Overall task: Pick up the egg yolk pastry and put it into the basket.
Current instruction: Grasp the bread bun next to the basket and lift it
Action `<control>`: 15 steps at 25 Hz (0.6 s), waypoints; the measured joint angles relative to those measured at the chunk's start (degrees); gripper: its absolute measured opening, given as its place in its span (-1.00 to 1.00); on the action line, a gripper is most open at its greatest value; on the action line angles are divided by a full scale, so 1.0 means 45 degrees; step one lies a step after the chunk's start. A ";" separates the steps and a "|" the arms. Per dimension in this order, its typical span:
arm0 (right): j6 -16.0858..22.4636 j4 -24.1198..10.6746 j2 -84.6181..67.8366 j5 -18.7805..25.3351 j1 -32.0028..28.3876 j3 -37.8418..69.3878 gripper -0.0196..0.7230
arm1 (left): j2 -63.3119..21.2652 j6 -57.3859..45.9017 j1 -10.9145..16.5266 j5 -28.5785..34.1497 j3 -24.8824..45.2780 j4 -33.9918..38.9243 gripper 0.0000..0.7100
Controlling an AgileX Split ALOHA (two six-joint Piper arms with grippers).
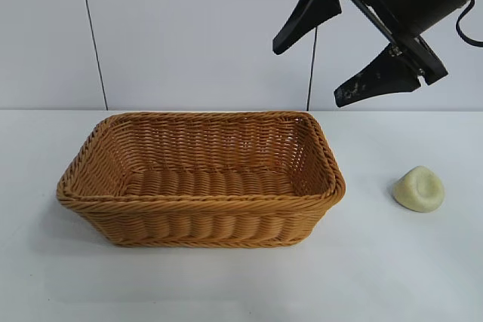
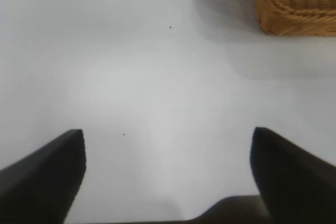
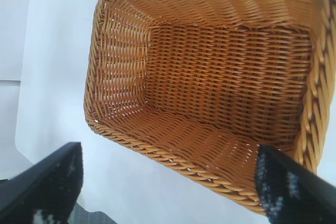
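Wicker fills the middle of the exterior view: the basket (image 1: 200, 179) stands on the white counter (image 1: 226, 284) closest to the camera, an orange-brown rectangle with sloped sides and a braided rim. Its woven floor is bare in both the exterior and the right wrist views, so nothing has been delivered yet.

Off to the basket's right, apart from its rim and resting directly on the counter, lies the egg yolk pastry (image 1: 419, 188), a small pale cream-yellow dome with a dented top. No finger touches it. By my reading the task has not got past its opening: approach, grasp, lift, carry and release all remain.

At the left, the left gripper (image 2: 168, 171) appears only in its own wrist view, its two dark fingers spread wide over bare counter, with one corner of the basket at the edge of that picture. It holds nothing and looks idle.

High at the upper right of the exterior view hangs the right gripper (image 1: 324, 65), jaws spread wide and empty, pointing down and toward the basket's side. The pastry sits well below it and further to the right, nearer the camera. The right wrist view shows only the basket's interior between the fingers, not the pastry, so I judge this gripper must swing outward and descend before it can close on the pastry.
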 joint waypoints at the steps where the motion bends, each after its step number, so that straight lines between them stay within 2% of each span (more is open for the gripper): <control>1: 0.0171 -0.0375 0.0012 0.0034 0.0000 -0.0151 0.76 | -0.0275 0.0000 0.0000 -0.0019 0.0000 0.0000 0.73; 4: 0.1279 -0.2113 0.0012 0.0234 0.0000 -0.0718 0.76 | -0.0479 0.0000 0.0000 -0.0019 0.0000 0.0000 0.73; 10: 0.3995 -0.6976 0.0012 0.0864 -0.0016 -0.1694 0.76 | -0.0508 0.0000 0.0000 -0.0019 0.0000 -0.0003 0.73; 12: 0.4464 -0.7927 0.0026 0.1186 -0.0235 -0.1788 0.76 | -0.0508 0.0000 0.0000 -0.0019 0.0000 -0.0003 0.73; 15: 0.4701 -0.8462 0.0288 0.1540 -0.0950 -0.1814 0.76 | -0.0508 0.0000 0.0000 -0.0019 0.0000 -0.0003 0.73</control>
